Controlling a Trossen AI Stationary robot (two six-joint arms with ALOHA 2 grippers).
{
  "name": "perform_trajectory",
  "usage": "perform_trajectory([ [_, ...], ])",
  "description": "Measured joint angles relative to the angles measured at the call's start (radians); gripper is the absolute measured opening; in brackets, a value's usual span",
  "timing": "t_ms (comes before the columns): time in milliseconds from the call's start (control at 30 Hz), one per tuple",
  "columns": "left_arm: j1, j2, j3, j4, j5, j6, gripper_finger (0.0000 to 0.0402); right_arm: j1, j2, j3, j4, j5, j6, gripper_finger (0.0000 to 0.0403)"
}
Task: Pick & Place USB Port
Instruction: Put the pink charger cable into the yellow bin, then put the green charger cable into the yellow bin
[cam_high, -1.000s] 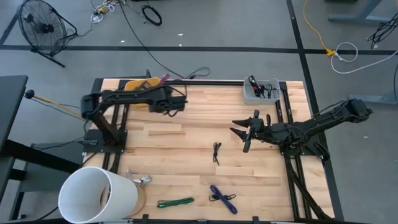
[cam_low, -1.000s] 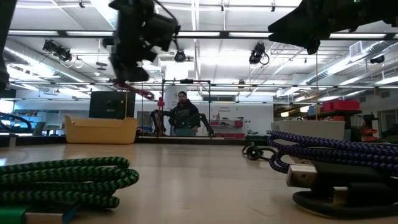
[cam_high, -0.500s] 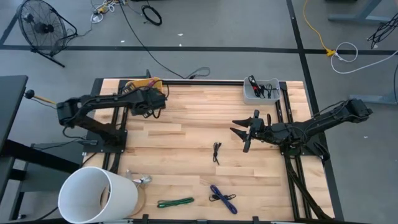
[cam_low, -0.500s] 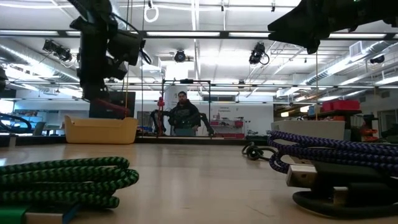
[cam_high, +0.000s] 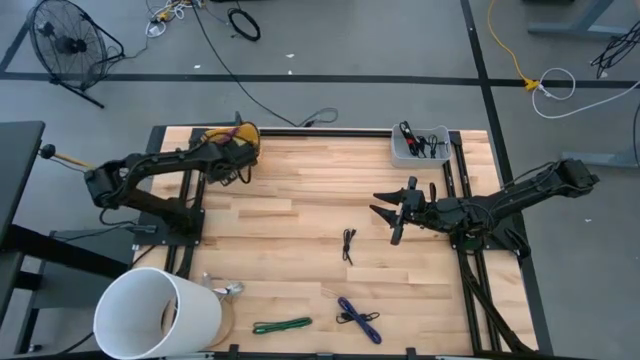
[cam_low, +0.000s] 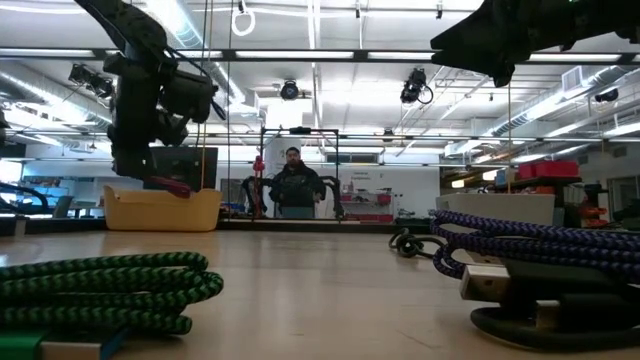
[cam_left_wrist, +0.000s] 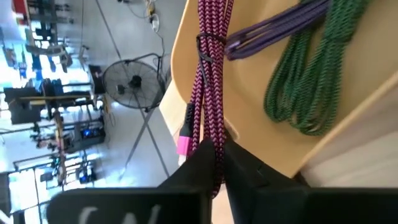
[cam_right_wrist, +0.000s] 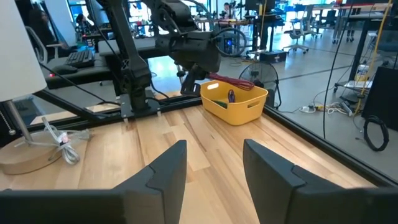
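Your left gripper (cam_high: 240, 155) hung over the yellow bin (cam_high: 228, 138) at the table's (cam_high: 300, 210) far-left corner, fingers pinched on the pink braided cable (cam_left_wrist: 208, 93). Your right gripper (cam_high: 385, 212) waited mid-table, fingers spread and holding nothing.

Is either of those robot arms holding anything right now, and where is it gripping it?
The left gripper pinches a pink braided cable near one end of its bundle, over the yellow bin. The right gripper holds nothing; its jaws stand open above the table.
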Motion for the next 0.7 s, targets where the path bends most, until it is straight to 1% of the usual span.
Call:
perform_trajectory([
  [133,0.018,0.001,0.000,0.043,0.002,0.013,0.0070,0.000,0.000,0.000,-0.002,0.000,0.000,0.0160],
  [267,0.018,0.001,0.000,0.051,-0.002,0.021,0.0090,0.000,0.000,0.000,-0.003,0.000,0.000,0.0160],
  [433,0.018,0.001,0.000,0.064,-0.038,0.009,0.0096,0.000,0.000,0.000,-0.003,0.000,0.000,0.0160],
  [567,0.017,0.001,0.000,0.122,-0.059,0.022,0.0097,0.000,0.000,0.000,-0.003,0.000,0.000,0.0160],
  [700,-0.005,0.001,0.000,0.125,-0.029,0.021,0.0098,0.000,0.000,0.000,-0.003,0.000,0.000,0.0160],
])
